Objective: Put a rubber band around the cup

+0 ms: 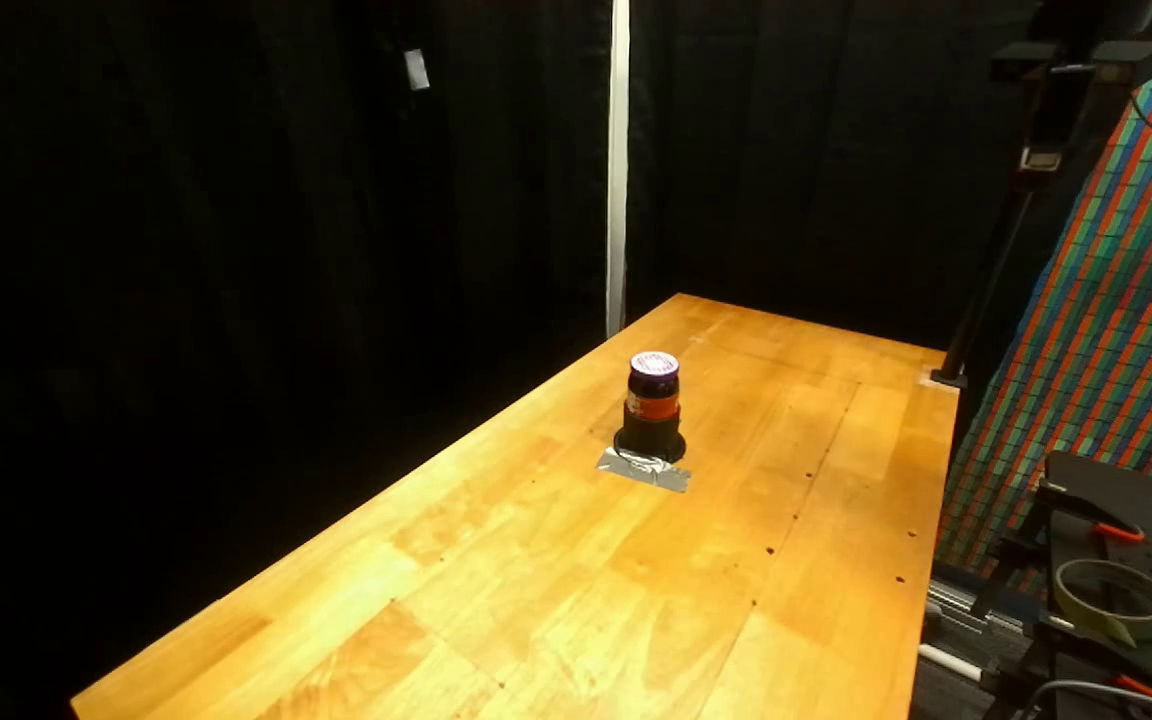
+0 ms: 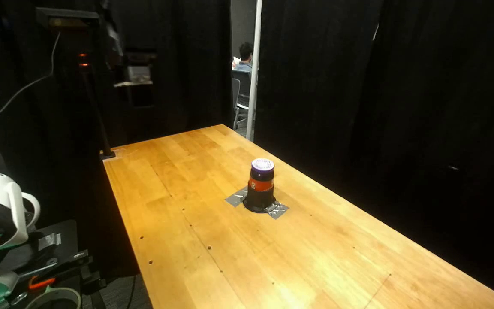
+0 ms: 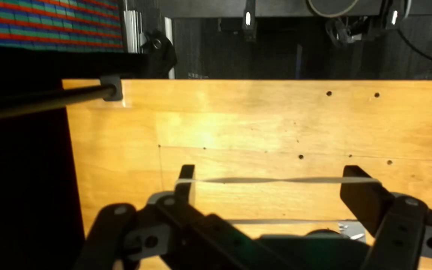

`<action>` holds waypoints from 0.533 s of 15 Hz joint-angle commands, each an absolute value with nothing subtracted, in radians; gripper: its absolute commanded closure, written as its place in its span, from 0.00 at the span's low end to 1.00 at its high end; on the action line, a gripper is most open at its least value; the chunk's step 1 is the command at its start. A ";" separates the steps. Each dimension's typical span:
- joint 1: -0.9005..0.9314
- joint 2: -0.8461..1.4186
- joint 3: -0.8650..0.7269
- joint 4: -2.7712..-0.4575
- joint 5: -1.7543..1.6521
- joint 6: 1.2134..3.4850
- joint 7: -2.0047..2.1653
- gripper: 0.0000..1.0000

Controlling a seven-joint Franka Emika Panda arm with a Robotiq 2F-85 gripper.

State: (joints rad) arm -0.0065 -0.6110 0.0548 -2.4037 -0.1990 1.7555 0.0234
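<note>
Rubber band (image 3: 313,180) (twisted partway along) stretched across the gripper (image 3: 272,180), its fingers (image 3: 364,198) spread wide. Beyond: cup (image 1: 653,405) upright on wooden table (image 1: 636,600), grey tape (image 1: 671,478) at its foot. Black curtains (image 1: 786,180) behind.

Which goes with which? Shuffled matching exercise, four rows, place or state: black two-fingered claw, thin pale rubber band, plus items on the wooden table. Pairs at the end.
1. claw
2. rubber band
3. dark cylindrical cup with orange-red middle
4. silver-grey tape strips

A. stretched taut between two fingers
B. stuck to the table
C. standing upright
D. open wide

Pairs: 1-D, 2-A, 3-C, 4-B
</note>
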 commanded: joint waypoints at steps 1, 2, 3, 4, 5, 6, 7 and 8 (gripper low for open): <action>0.043 -0.374 0.094 -2.277 -0.147 1.896 0.073 0.00; 0.050 -0.313 0.102 -2.251 -0.136 1.947 0.083 0.00; 0.056 -0.252 0.107 -2.228 -0.124 2.003 0.097 0.00; 0.057 -0.188 0.111 -2.197 -0.117 2.052 0.115 0.00; 0.060 -0.127 0.112 -2.167 -0.103 2.087 0.127 0.00; 0.060 -0.074 0.114 -2.141 -0.103 2.125 0.146 0.00; 0.061 -0.022 0.112 -2.113 -0.105 2.152 0.157 0.00; 0.065 0.030 0.110 -2.080 -0.104 2.162 0.169 0.00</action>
State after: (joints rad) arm 0.0586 -0.1275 0.1111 -2.2077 -0.1251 2.1284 0.1318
